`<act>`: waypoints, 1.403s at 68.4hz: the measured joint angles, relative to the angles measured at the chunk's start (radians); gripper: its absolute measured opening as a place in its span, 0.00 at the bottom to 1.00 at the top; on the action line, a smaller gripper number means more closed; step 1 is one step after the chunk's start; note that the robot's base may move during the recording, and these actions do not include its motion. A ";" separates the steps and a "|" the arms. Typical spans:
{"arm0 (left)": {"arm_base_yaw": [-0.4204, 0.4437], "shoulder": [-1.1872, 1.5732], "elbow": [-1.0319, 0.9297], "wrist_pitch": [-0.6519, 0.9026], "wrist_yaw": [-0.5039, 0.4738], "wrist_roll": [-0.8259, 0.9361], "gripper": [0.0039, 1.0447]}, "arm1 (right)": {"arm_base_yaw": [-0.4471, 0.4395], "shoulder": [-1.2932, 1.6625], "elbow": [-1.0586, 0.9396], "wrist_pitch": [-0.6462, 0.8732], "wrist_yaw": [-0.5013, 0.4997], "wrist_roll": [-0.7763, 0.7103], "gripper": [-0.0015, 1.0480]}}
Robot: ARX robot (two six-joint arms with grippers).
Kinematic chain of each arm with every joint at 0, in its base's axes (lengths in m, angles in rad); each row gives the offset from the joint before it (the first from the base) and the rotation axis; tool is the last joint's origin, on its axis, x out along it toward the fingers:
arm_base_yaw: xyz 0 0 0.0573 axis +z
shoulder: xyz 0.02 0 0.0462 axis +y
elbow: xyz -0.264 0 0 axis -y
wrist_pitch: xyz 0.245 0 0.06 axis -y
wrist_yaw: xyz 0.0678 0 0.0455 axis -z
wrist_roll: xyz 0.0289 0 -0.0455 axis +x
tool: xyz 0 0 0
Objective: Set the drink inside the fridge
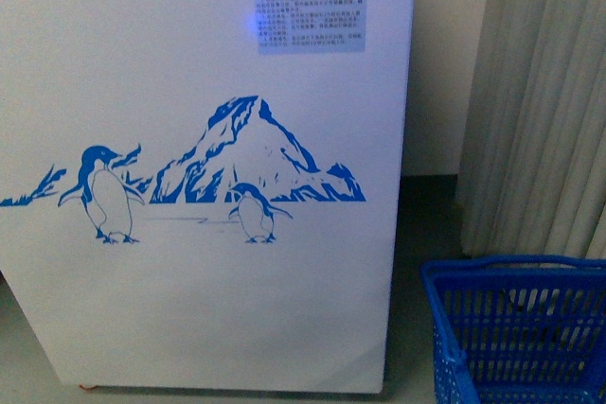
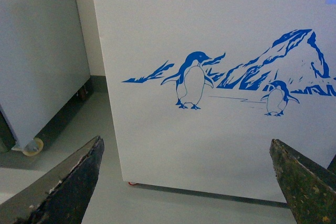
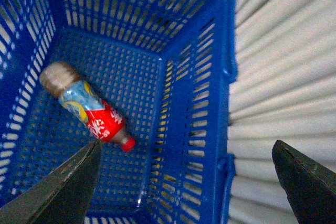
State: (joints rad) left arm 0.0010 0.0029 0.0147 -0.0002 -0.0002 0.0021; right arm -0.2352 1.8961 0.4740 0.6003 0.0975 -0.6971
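Note:
The fridge (image 1: pixel 208 92) fills the front view as a white front panel with a blue penguin-and-mountain decal; its top and lids are out of view. The left wrist view shows the same panel of the fridge (image 2: pixel 210 24) close ahead, and my left gripper (image 2: pixel 185 141) faces it, open and empty. The drink (image 3: pixel 86 111) lies on its side on the floor of a blue basket (image 3: pixel 210 77), with a red cap, a red and light-blue label and a brownish far end. My right gripper (image 3: pixel 186 142) hangs open above the basket's side wall, apart from the drink. Neither arm shows in the front view.
The blue slatted basket (image 1: pixel 511 328) stands on the floor to the right of the fridge, in front of a pale pleated curtain (image 1: pixel 540 92). A plain white-grey cabinet (image 2: pixel 37 51) on castors stands left of the fridge, with a narrow strip of floor between them.

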 joint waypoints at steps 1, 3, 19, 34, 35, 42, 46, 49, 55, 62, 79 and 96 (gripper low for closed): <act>0.000 0.000 0.000 0.000 0.000 0.000 0.92 | 0.003 0.048 0.021 0.005 -0.005 -0.011 0.93; 0.000 0.000 0.000 0.000 0.000 0.000 0.92 | 0.007 0.117 0.052 0.010 -0.012 -0.026 0.93; 0.000 0.000 0.000 0.000 0.000 0.000 0.92 | 0.056 0.527 0.312 -0.028 -0.042 -0.079 0.93; 0.000 0.000 0.000 0.000 0.000 0.000 0.92 | 0.071 0.773 0.576 -0.122 -0.059 -0.035 0.93; 0.000 0.000 0.000 0.000 0.000 0.000 0.92 | 0.071 0.781 0.585 -0.125 -0.061 -0.033 0.93; 0.000 0.000 0.000 0.000 0.000 0.000 0.92 | 0.074 0.847 0.669 -0.156 -0.065 -0.015 0.93; 0.000 0.000 0.000 0.000 0.000 0.000 0.92 | 0.074 0.892 0.724 -0.175 -0.065 -0.001 0.93; 0.000 0.000 0.000 0.000 0.000 0.000 0.92 | 0.074 0.919 0.758 -0.187 -0.066 0.007 0.93; 0.000 0.000 0.000 0.000 0.000 0.000 0.92 | 0.077 0.978 0.824 -0.216 -0.076 0.029 0.93; 0.000 0.000 0.000 0.000 0.000 0.000 0.92 | 0.081 1.015 0.857 -0.232 -0.076 0.049 0.93; 0.000 0.000 0.000 0.000 0.000 0.000 0.92 | 0.099 1.054 0.843 -0.230 -0.070 0.085 0.77; 0.000 0.000 0.000 0.000 0.000 0.000 0.92 | 0.112 0.974 0.700 -0.170 -0.068 0.150 0.47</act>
State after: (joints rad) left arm 0.0010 0.0029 0.0147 -0.0002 0.0002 0.0021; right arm -0.1234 2.8700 1.1740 0.4305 0.0292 -0.5468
